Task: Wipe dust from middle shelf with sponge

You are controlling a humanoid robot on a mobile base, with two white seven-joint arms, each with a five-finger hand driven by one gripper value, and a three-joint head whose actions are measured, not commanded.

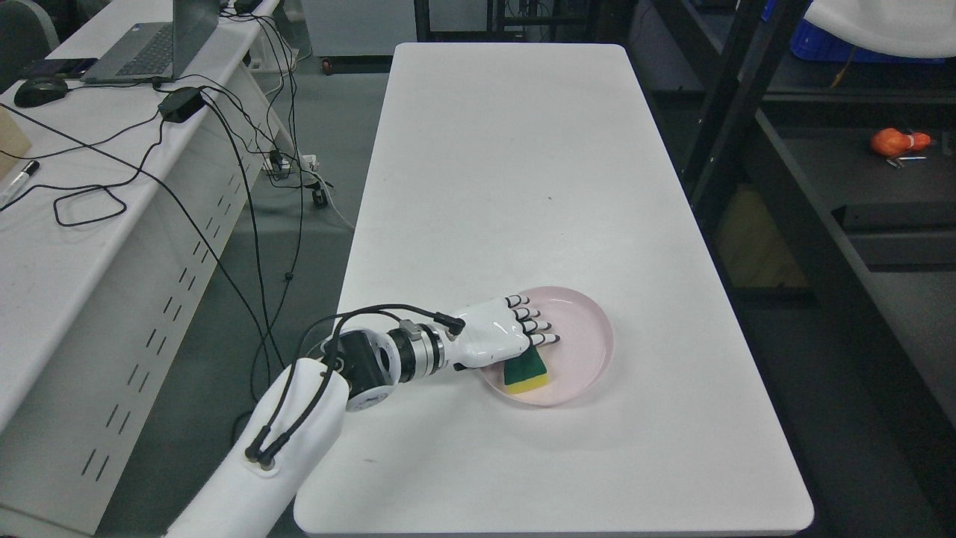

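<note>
Your white table (523,187) carries a pink plate (590,351) near its front edge. Your left hand (497,336) reaches over the plate's left rim, fingers (539,326) partly curled downward, gripping nothing. The green-and-yellow sponge (526,373) lies in the plate just under the palm; contact unclear.
</note>
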